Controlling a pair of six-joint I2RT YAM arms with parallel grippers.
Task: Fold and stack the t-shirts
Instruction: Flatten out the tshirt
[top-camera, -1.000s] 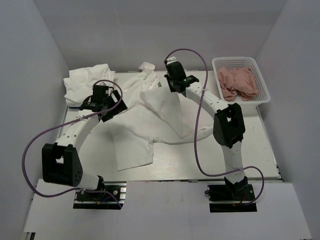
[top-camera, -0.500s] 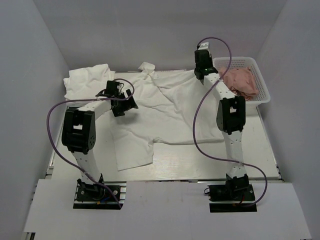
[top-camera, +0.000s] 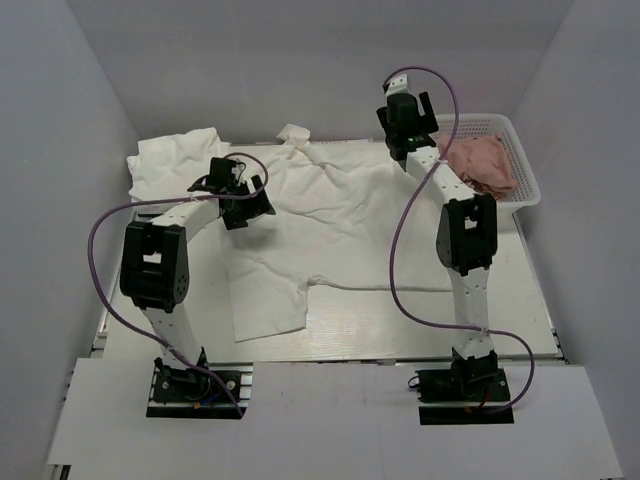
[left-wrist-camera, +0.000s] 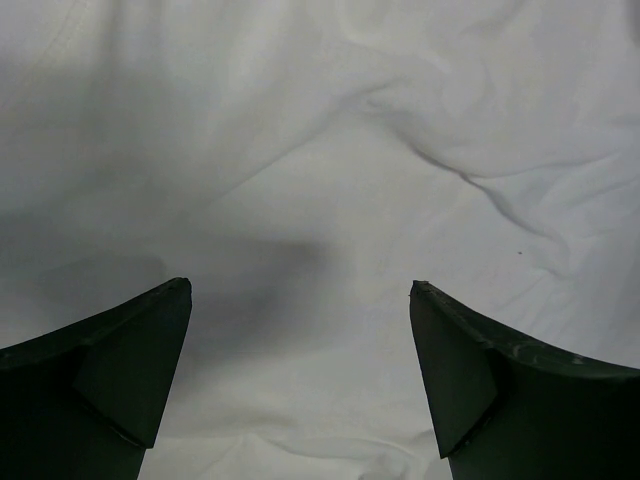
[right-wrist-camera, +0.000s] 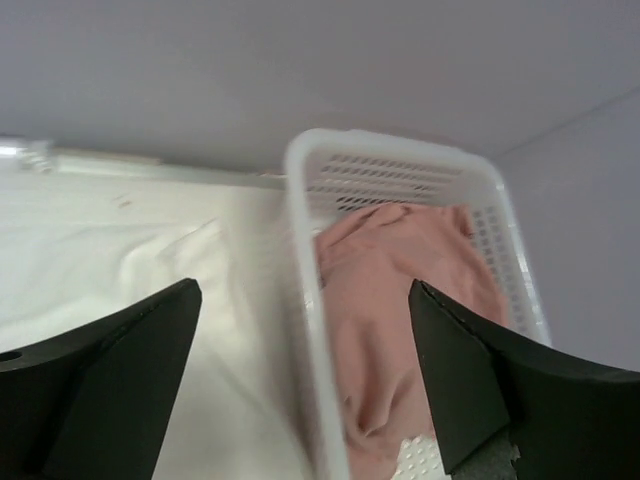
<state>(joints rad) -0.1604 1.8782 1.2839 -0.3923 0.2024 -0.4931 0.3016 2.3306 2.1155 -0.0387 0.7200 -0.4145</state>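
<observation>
Folding of this shirt unstarted: shirt (top-camera: 330, 215) spread flat on bench (top-camera: 350, 325); folded shirts stacked at far left corner. Left fingers (left-wrist-camera: 120, 370) apart above shirt; right fingers (right-wrist-camera: 110, 370) apart, empty.

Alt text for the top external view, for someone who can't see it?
A white t-shirt lies spread over the table, with folded shirts stacked at far left. Over its far part, left fingers and right fingers are open and empty. A white basket of pink cloth sits far right.
</observation>
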